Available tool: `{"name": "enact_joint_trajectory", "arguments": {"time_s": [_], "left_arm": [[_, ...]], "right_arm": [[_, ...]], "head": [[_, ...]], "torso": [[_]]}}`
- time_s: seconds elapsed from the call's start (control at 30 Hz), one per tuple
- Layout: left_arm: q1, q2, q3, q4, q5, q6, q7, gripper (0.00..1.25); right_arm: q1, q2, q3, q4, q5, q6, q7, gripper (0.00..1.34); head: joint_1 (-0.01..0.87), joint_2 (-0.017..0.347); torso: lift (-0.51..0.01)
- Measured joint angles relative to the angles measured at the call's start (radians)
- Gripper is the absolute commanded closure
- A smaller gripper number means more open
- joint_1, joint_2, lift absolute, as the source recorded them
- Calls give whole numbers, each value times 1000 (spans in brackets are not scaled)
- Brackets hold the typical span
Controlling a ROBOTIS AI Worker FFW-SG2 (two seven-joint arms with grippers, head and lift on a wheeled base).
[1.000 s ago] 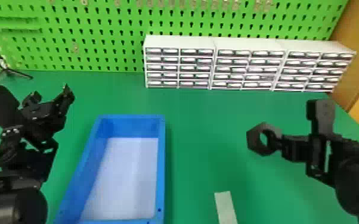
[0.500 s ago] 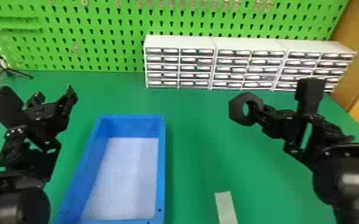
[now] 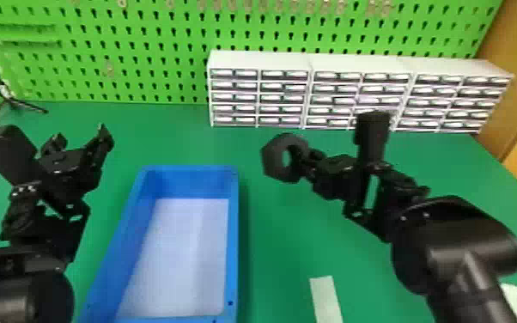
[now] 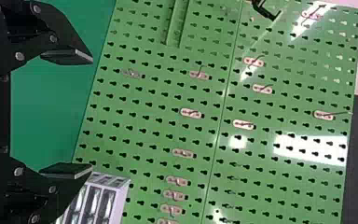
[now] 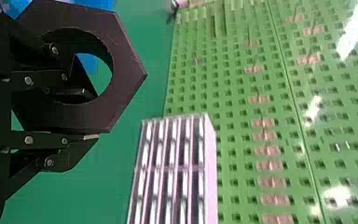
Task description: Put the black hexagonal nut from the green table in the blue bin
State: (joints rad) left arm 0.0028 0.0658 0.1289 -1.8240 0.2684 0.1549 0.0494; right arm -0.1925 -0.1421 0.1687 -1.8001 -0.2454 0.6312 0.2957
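The black hexagonal nut [image 3: 272, 159] is pinched by the jaws of the right gripper [image 3: 308, 164], one jaw being inside its hole. It is held above the bench [image 3: 283, 240], right of the blue bin [image 3: 232, 240]. The left gripper [image 3: 80, 136] is seen with jaws spread.

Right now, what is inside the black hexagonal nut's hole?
One finger of the right gripper, with green table and blue bin beyond; whatever lies behind that finger is covered.

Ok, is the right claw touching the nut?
Touching: right wrist view shows the right claw gripping the nut, one finger inside its hole, one against its outer side.
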Motion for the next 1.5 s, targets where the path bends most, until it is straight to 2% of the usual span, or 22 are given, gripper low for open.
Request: {"name": "enact_joint_trajectory", "arguments": {"time_s": [0.4, 0.8, 1.1, 1.5], "left_arm": [[-4, 0, 1, 5, 1, 0, 0, 433], [-9, 0, 0, 8, 2, -1, 1, 433], [-12, 0, -2, 9, 2, -4, 0, 433], [-22, -1, -9, 15, 5, -12, 1, 435]], "right_arm": [[-58, -95, 200, 17, -132, -7, -32, 963], [-101, -131, 311, 26, -211, -20, -50, 963], [-130, -156, 363, 27, -237, -37, -55, 963], [-170, -174, 422, 36, -269, -41, -60, 957]], "head": [[692, 8], [692, 8], [692, 8], [692, 8]], "torso": [[-97], [-97], [-97], [-97]]}}
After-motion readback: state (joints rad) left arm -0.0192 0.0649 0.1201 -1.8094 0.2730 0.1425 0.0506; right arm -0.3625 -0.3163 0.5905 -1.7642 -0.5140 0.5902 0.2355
